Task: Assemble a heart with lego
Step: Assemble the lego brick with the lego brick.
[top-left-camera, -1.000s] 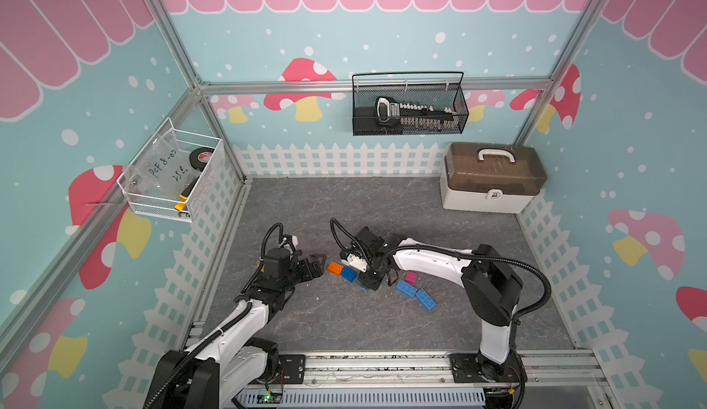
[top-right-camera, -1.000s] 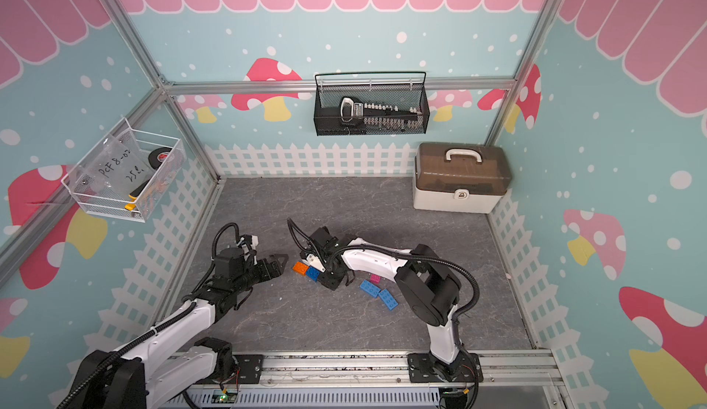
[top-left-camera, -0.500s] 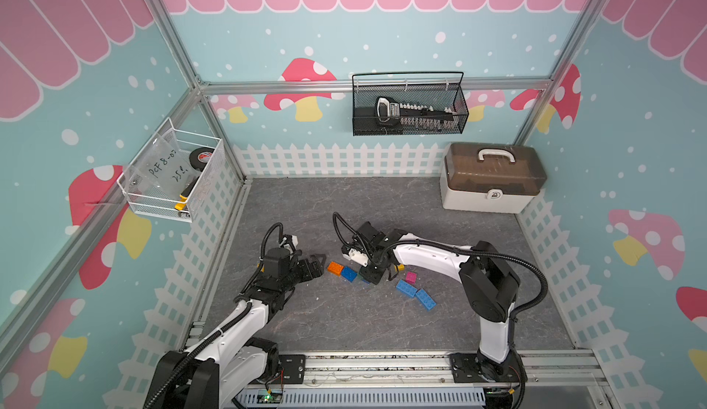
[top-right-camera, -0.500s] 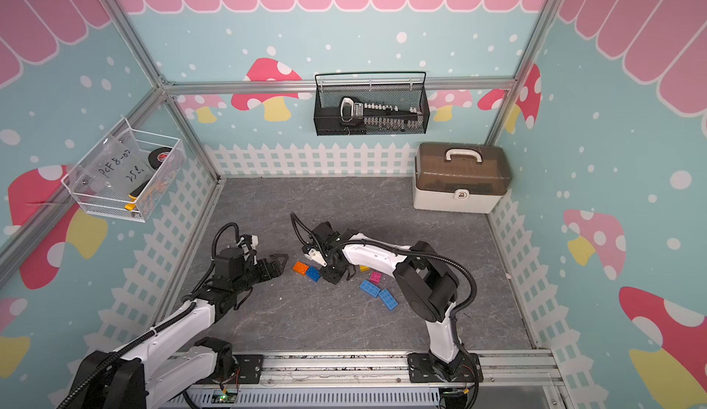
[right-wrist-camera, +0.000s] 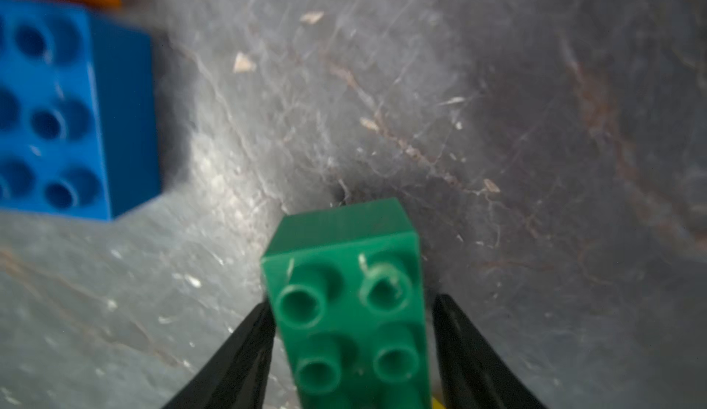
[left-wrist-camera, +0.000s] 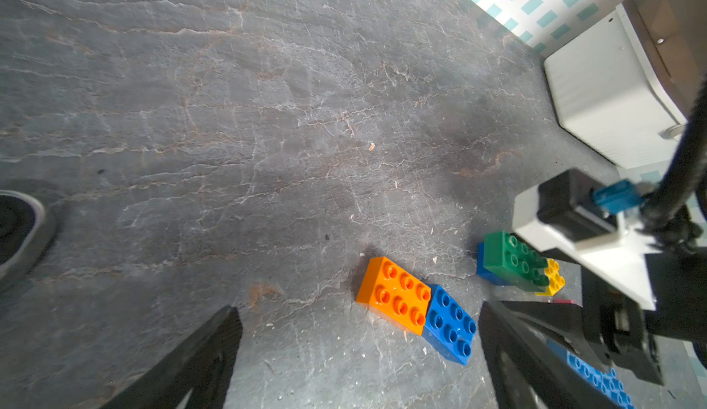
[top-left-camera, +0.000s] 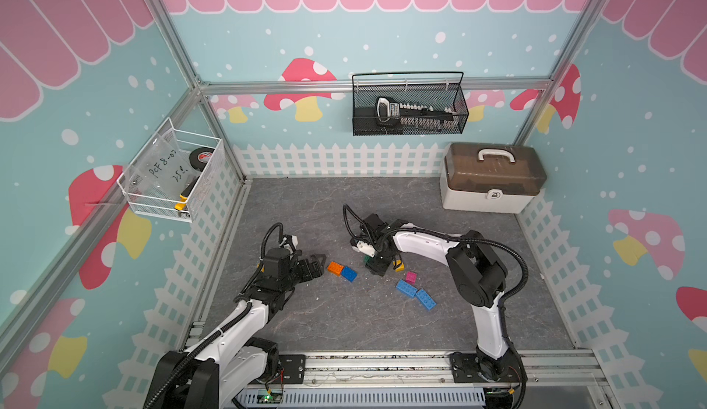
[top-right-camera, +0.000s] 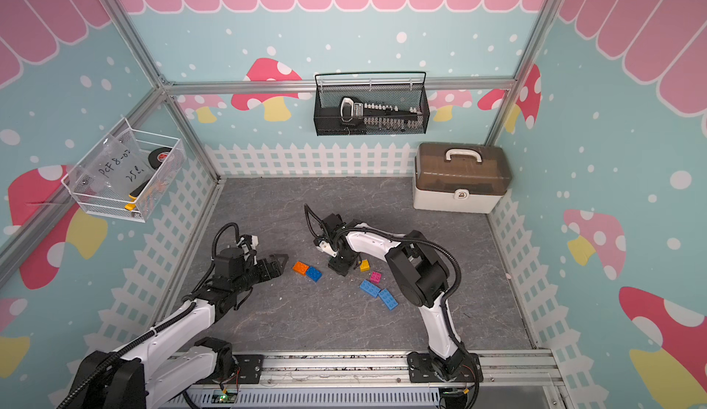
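The lego lies loose on the grey floor, and no joined heart shows. An orange brick [top-left-camera: 335, 268] [left-wrist-camera: 394, 294] touches a dark blue brick [top-left-camera: 349, 274] [left-wrist-camera: 449, 321]. My left gripper [top-left-camera: 319, 263] [left-wrist-camera: 357, 311] stands open just short of them, holding nothing. A green brick [left-wrist-camera: 512, 261] [right-wrist-camera: 344, 292] sits on another dark blue brick [left-wrist-camera: 484, 271], with a yellow brick [top-left-camera: 399, 266] [left-wrist-camera: 554, 279] against it. My right gripper [top-left-camera: 377, 267] [right-wrist-camera: 352, 304] points down over the green brick, jaws open on either side with a slim gap. A pink brick [top-left-camera: 411, 276] and two light blue bricks [top-left-camera: 406, 288] [top-left-camera: 425, 299] lie nearby.
A beige toolbox with a brown lid [top-left-camera: 491, 177] stands at the back right corner. A black mesh basket [top-left-camera: 409, 107] hangs on the back wall and a white wire basket [top-left-camera: 172, 173] on the left wall. White picket fencing rims the floor.
My right gripper's jaws have spread apart around the green brick, and it has shifted slightly right, away from the orange and blue pair. The left arm has not moved.
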You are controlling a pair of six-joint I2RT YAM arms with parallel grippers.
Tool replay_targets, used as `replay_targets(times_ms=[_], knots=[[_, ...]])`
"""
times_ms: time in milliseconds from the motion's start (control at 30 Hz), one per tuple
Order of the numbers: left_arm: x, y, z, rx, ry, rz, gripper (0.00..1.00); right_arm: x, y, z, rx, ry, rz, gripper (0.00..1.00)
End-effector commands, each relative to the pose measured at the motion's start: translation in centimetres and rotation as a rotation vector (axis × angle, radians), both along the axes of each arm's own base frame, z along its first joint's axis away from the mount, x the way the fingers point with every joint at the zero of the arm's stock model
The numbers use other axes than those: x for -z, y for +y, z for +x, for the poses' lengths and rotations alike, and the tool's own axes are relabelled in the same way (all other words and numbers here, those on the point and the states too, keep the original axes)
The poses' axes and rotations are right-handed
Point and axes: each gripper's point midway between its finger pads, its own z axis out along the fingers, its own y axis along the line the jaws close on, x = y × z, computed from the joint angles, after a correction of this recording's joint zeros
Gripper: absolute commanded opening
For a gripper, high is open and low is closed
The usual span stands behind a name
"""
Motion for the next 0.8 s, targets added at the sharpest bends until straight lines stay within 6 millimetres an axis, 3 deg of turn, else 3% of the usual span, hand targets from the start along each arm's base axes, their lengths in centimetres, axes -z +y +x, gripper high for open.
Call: replay_targets(times_ms=[0,100,133,567,700,767], knots=[[-1.3,-0.1,0.5,0.003,-0.038,0.012,0.96,1.1,-2.5,-1.3,-0.004,0.036,-0.082,0.85],[-1.3,-0.1,0.5,0.004,-0.037,0.011,0.96,0.6,-2.9,-0.9,0.033,0.024,-0.052,0.91],[-1.3,0.0,0.5,0.003,-0.037,0.011,0.96,0.5,-3.0,-0.7,0.045,0.022,-0.04,0.98],[-1.2,-0.1,0.5,0.003,-0.035,0.01,0.96,-2.1,-3.4,3.8,0.182,-0.085,0.028,0.99],[-1.2,-0.1,0.5,0.004,-0.036,0.008,0.96,-3.5,-3.1,3.5,0.19,-0.089,0.072,0.99],[-1.2,-0.2,0.5,0.005,-0.035,0.006,0.96,-5.7,-3.0,2.8,0.201,-0.098,0.127,0.99]])
